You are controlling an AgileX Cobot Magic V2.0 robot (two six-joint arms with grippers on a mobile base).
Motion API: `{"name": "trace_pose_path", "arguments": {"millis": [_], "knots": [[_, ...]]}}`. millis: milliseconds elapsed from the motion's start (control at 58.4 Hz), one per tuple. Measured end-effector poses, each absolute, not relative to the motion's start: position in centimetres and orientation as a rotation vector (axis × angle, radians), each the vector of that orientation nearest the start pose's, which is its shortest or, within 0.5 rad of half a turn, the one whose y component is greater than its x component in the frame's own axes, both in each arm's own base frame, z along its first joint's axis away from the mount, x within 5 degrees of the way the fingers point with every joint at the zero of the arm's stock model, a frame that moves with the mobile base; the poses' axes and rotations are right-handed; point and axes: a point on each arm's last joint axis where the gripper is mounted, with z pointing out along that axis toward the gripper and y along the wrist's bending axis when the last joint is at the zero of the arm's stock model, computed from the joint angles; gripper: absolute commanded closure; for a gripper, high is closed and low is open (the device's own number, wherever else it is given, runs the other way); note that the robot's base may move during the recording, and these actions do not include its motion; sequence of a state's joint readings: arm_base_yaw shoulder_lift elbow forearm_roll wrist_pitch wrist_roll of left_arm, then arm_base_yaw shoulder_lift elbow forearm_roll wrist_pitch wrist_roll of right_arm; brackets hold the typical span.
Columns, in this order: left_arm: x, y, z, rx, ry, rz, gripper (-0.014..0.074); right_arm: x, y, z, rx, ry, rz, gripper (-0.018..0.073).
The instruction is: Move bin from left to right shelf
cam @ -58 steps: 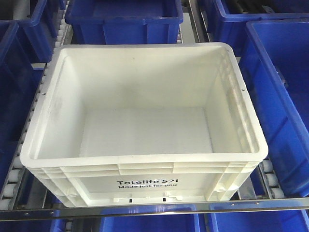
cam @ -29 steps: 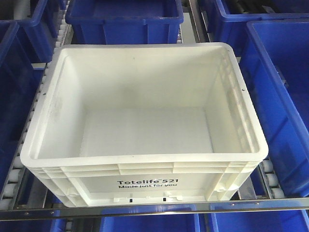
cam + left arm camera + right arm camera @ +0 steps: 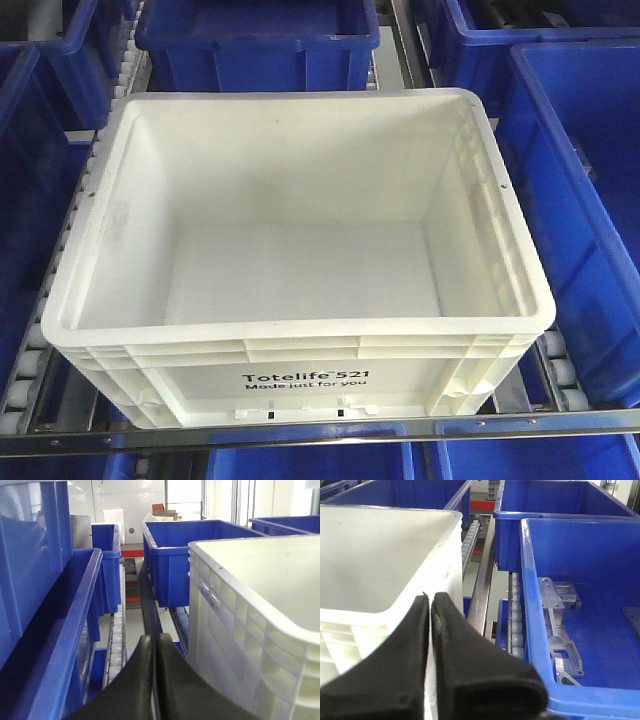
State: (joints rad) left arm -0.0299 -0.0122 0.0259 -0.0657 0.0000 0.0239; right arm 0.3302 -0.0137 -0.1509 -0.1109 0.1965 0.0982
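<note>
The bin (image 3: 300, 260) sat on the shelf rollers among blue bins (image 3: 585, 210), long axis running 9 to 3 o'clock. The left gripper (image 3: 154, 645), jaws closed and empty, lay at its 9 o'clock side; the right gripper (image 3: 430, 605), likewise closed and empty, lay at 3 o'clock, equally near.

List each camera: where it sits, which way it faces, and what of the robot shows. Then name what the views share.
Front-facing view: above and in front, looking down into the white bin on the roller rack; no robot part shows.
Left wrist view: low beside the bin's left wall, looking along the rack past blue bins; the shut left gripper shows.
Right wrist view: low at the bin's right wall, beside a blue bin; the shut right gripper shows.
Shared: all three show the white bin.
</note>
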Motion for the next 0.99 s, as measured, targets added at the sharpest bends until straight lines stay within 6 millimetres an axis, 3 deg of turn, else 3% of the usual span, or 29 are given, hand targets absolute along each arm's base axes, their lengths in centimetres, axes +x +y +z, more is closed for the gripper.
{"name": "trace_pose_path", "arguments": {"millis": [993], "knots": [[5.65,-0.15,20.29,-0.025,1.522,-0.07,0.0603,4.35,1.28,24.66,-0.24,1.5,0.24,0.0567]]}}
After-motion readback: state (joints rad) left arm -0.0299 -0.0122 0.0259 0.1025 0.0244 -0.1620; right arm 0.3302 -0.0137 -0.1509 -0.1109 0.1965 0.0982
